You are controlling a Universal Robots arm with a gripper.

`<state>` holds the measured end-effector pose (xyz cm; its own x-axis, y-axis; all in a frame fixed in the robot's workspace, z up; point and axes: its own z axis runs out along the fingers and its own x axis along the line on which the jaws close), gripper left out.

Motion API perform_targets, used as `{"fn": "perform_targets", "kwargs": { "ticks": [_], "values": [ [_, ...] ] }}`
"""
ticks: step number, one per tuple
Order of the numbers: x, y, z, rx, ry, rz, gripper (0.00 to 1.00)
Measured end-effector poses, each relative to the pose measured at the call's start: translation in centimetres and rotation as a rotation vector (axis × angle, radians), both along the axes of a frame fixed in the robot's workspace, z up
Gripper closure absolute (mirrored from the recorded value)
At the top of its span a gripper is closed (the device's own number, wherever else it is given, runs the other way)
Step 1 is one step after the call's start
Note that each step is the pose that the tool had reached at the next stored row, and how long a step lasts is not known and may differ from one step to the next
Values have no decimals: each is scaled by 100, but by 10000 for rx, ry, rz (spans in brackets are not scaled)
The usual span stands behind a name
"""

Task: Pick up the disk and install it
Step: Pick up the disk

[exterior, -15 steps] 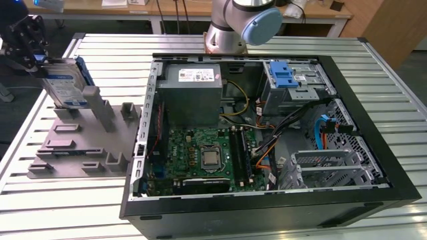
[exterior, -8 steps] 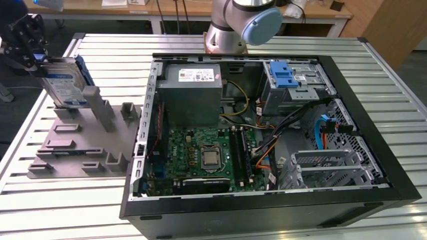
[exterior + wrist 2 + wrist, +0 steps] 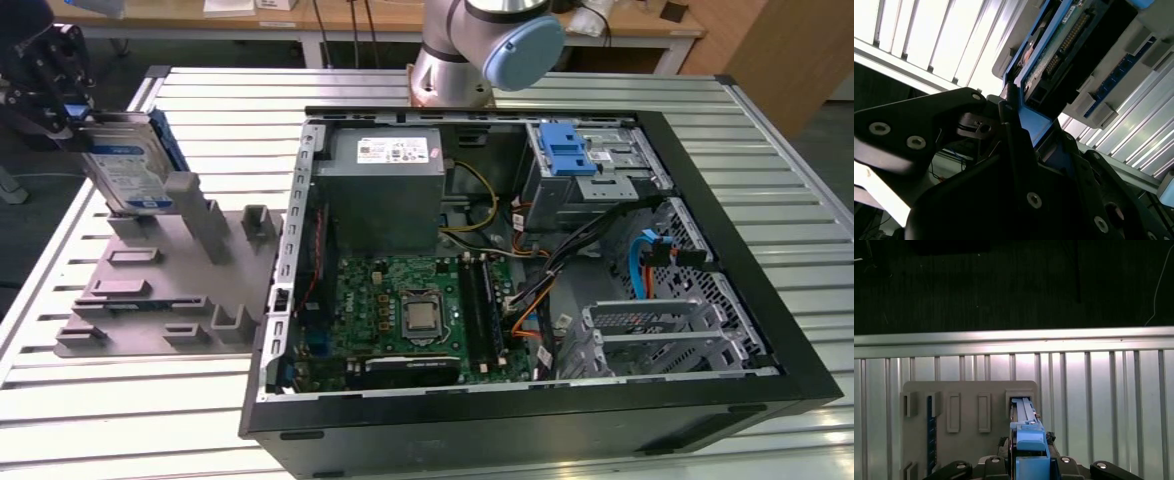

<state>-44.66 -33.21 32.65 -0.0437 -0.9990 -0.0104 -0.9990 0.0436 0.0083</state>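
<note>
The disk (image 3: 127,165), silver-grey with a blue-and-white label and blue rails, stands on edge at the exterior view's left, tilted a little. Its lower end is at a slot of the grey holder block (image 3: 160,290). My black gripper (image 3: 64,100) is at the disk's upper end, shut on it. In the first wrist view the blue rail of the disk (image 3: 1026,432) runs from between my fingers down to the holder's slot (image 3: 1021,401). The second wrist view has the disk's underside (image 3: 1064,45) with its connector, and my gripper (image 3: 1024,117) clamped on the blue rail.
An open black computer case (image 3: 747,250) lies on the slatted metal table (image 3: 120,400), to the exterior view's right of the holder. Inside are a grey power supply box (image 3: 387,190), a motherboard (image 3: 414,310), cables, and a drive bay with a blue latch (image 3: 567,150). The arm's base (image 3: 481,50) stands behind the case.
</note>
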Motion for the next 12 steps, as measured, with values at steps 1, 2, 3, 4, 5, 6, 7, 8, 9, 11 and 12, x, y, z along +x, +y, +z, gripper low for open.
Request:
{"fn": "perform_targets", "kwargs": {
  "ticks": [1, 2, 3, 4, 5, 6, 7, 8, 9, 11, 12],
  "values": [
    [0, 0, 3, 1, -1, 0, 64],
    [0, 0, 9, 2, 0, 0, 64],
    [0, 0, 16, 2, 0, 0, 64],
    [0, 0, 25, 2, 1, 0, 64],
    [0, 0, 36, 3, 0, 0, 64],
    [0, 0, 47, 3, -1, 0, 64],
    [0, 0, 58, 5, 0, 0, 64],
    [0, 0, 68, 6, 0, 0, 64],
    [0, 0, 76, 6, 0, 0, 64],
    [0, 0, 87, 8, -1, 0, 64],
    [0, 0, 94, 8, 0, 0, 64]
  ]
}}
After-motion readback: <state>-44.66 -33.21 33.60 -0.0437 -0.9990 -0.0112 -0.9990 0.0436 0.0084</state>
